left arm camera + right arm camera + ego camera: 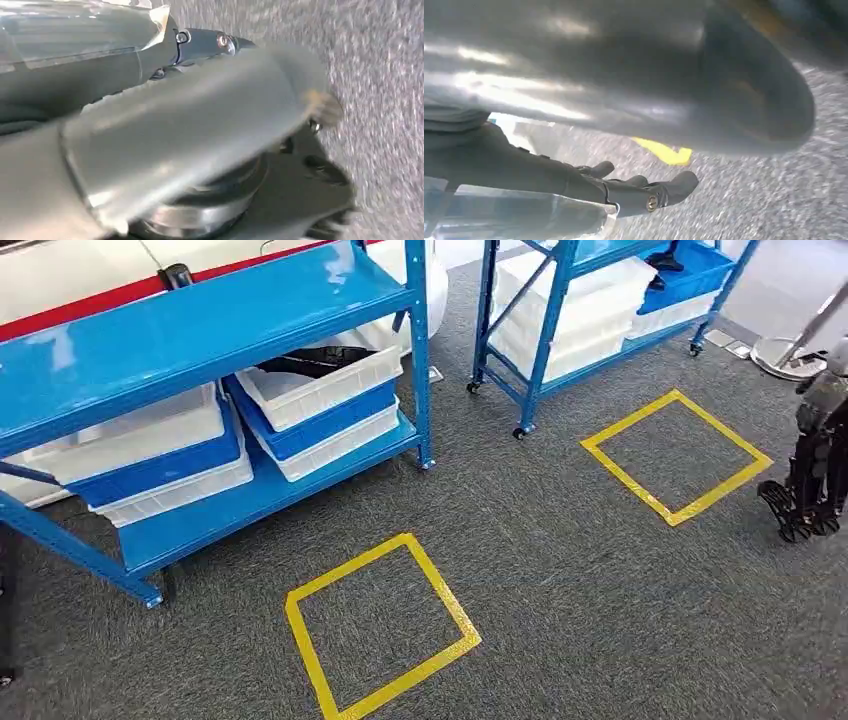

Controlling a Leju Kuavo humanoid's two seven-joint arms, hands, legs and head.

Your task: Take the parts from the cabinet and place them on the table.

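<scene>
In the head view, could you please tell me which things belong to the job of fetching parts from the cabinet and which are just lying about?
Part of the job:
- near blue shelving rack
- white bin holding dark parts
- stacked white and blue bins
- far blue rack with bins

Just lying about:
- yellow tape squares on the carpet
- chrome pole base

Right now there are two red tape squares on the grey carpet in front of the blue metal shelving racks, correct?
Not quite: the tape squares are yellow, not red. The head view shows one yellow tape square near the closer blue metal shelving rack and a second yellow tape square by the farther rack, both on the grey carpet.
</scene>
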